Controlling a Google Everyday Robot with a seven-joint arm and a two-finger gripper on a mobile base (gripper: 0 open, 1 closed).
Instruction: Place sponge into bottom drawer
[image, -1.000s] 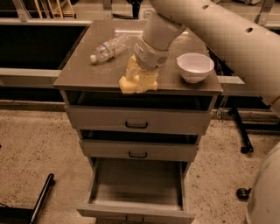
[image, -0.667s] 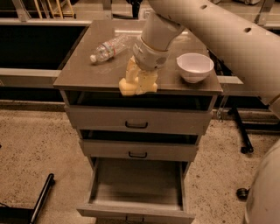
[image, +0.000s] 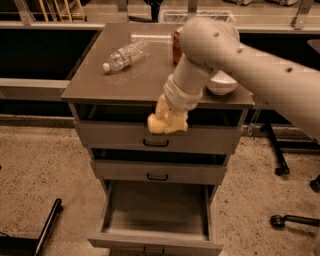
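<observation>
My gripper (image: 169, 120) hangs in front of the grey cabinet's top drawer (image: 200, 137), just past the counter's front edge. It is shut on the pale yellow sponge (image: 156, 123), which sticks out to its lower left. The bottom drawer (image: 156, 210) is pulled open below, and its grey inside holds nothing that I can see. The sponge is well above the drawer's opening.
A clear plastic bottle (image: 125, 55) lies on the cabinet top (image: 100, 85) at the left. A white bowl (image: 222, 82) and a reddish can (image: 177, 45) sit behind my arm. The middle drawer (image: 157, 171) is shut. Chair legs (image: 292, 220) stand on the floor at right.
My gripper has carried the sponge off the cabinet top, forward and down, to in front of the top drawer.
</observation>
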